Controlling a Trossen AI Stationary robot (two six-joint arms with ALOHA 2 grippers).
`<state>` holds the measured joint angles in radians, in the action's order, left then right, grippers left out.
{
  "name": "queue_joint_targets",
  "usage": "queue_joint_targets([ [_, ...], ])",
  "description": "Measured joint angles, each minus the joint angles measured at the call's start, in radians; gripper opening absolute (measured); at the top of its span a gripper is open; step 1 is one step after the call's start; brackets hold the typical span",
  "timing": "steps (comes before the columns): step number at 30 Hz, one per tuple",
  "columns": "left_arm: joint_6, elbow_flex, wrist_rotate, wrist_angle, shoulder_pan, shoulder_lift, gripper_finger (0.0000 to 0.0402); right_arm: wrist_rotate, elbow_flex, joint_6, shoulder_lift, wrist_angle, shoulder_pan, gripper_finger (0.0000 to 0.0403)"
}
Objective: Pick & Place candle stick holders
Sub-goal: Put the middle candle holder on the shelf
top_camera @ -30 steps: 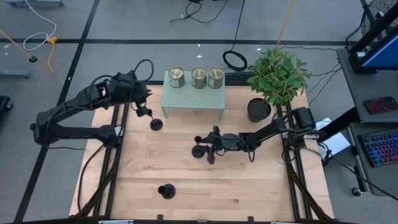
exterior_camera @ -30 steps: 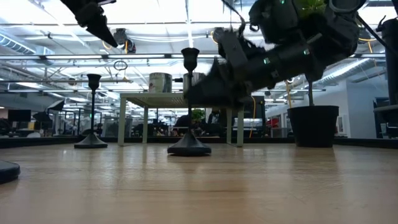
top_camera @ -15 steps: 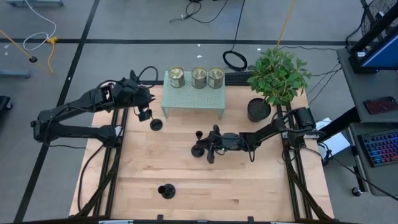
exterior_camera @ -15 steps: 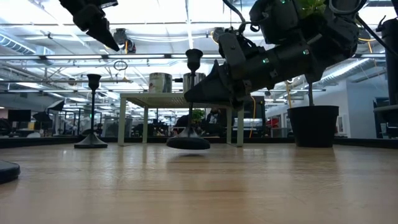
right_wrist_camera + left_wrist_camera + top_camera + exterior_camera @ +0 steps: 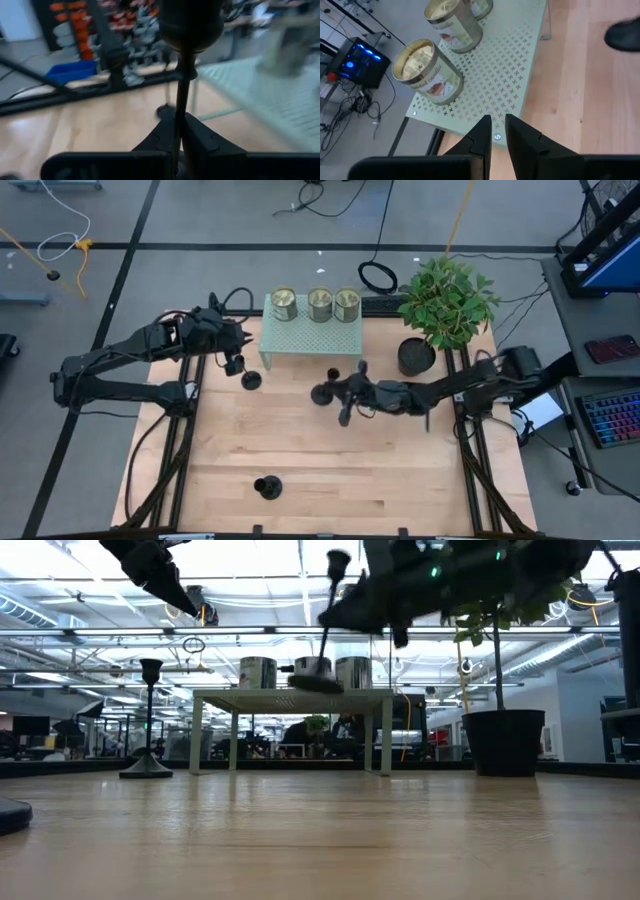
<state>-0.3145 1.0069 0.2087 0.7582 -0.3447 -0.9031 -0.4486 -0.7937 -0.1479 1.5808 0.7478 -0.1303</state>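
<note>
Three black candle stick holders show. One (image 5: 250, 380) stands on its round base left of the pale green stand (image 5: 310, 340). Another (image 5: 267, 486) stands near the table's front edge. The third (image 5: 326, 630) hangs in the air at the table's middle, with my right gripper (image 5: 345, 393) shut on it. My left gripper (image 5: 237, 358) hovers just left of the stand, above the first holder. A narrow gap shows between its fingers (image 5: 495, 125), and nothing is in it. My right gripper pinches the holder's thin stem (image 5: 180, 97) between its two fingers, below the cup (image 5: 190, 20). The fingers come roughly level from the table's right and lie across the stem. The holder is lifted clear and tilted, its round base (image 5: 317, 684) lowest.
Three pale round cans (image 5: 284, 303) (image 5: 320, 303) (image 5: 347, 304) stand in a row along the green stand's far side. A potted plant (image 5: 417, 356) is at the back right. Bare wood stretches across the table's middle and front.
My right gripper has taken the middle holder off the table, raising it to about the height of the stand's top and carrying it toward the far edge. The holder stood upright on its base then; now it hangs tilted, clear of the wood.
</note>
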Motion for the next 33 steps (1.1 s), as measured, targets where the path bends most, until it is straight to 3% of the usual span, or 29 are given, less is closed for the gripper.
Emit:
queue_joint_targets([
  [7,-0.001,0.0,0.0,-0.025,0.0,0.0,0.006,-0.159,0.0,0.08,-0.141,-0.047,0.062,0.001],
  [19,-0.004,0.001,0.0,-0.031,-0.001,0.0,0.006,-0.154,0.0,0.031,-0.179,-0.111,0.28,0.0009],
  [29,-0.004,0.001,0.0,-0.031,-0.001,0.0,0.006,-0.142,0.0,-0.026,-0.178,-0.196,0.342,0.001],
  [33,-0.004,0.001,0.0,-0.031,-0.001,0.0,0.006,-0.08,0.0,-0.027,-0.165,-0.194,0.356,0.0019],
])
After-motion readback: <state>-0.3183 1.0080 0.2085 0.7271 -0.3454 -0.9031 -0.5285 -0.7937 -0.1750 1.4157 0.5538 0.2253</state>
